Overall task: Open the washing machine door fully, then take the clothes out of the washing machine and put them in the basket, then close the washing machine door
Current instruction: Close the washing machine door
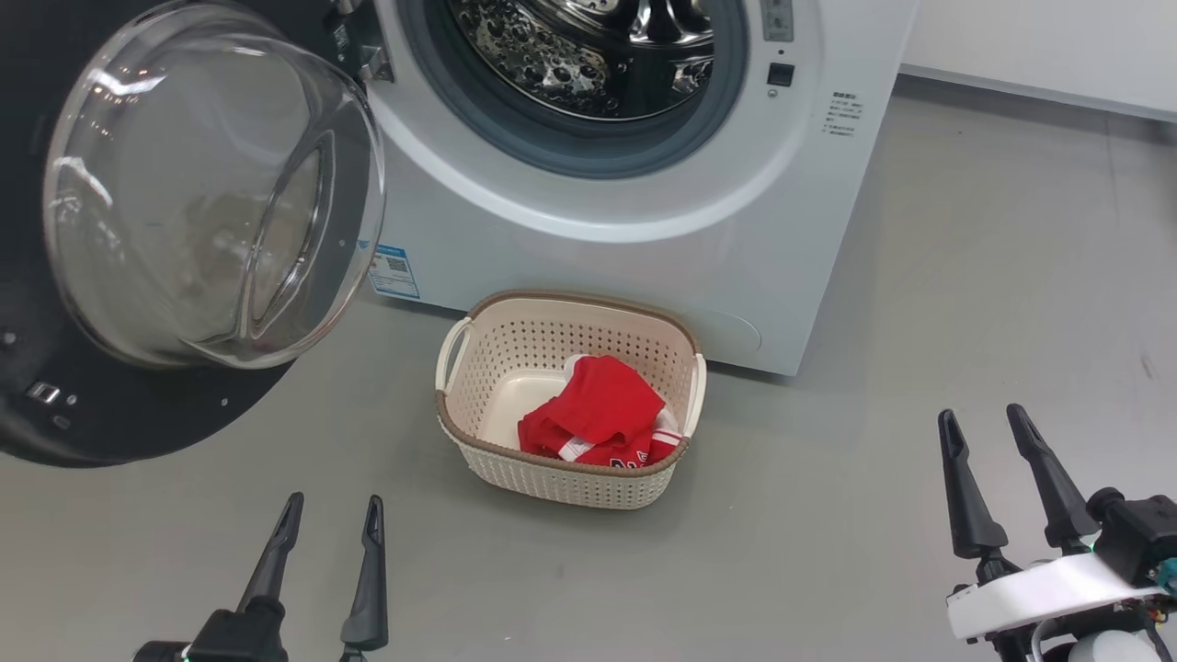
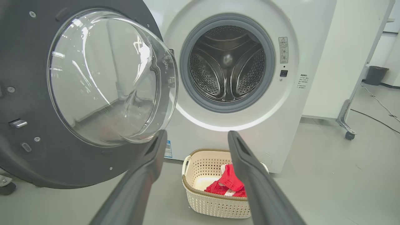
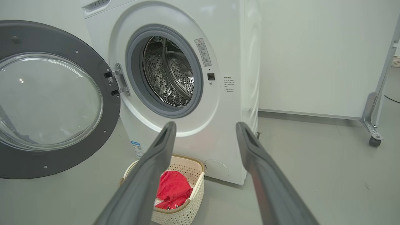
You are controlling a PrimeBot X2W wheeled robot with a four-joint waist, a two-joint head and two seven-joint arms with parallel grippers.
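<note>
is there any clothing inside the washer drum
No, the left wrist view looks straight into the steel drum and shows bare perforated metal; the red garment lies in the basket.

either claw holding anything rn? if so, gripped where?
Nothing held: left claw and right claw both open, empty; red garment lies in the basket.

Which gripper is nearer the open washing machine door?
The left gripper, below the washing machine door in the head view; the right gripper sits on the far side of the basket.

My head looks down from behind my left pincer (image 1: 336, 499) and right pincer (image 1: 981, 414); both wrists look forward past them, sharing the basket (image 1: 533, 345) and the washing machine (image 1: 625, 267).
</note>
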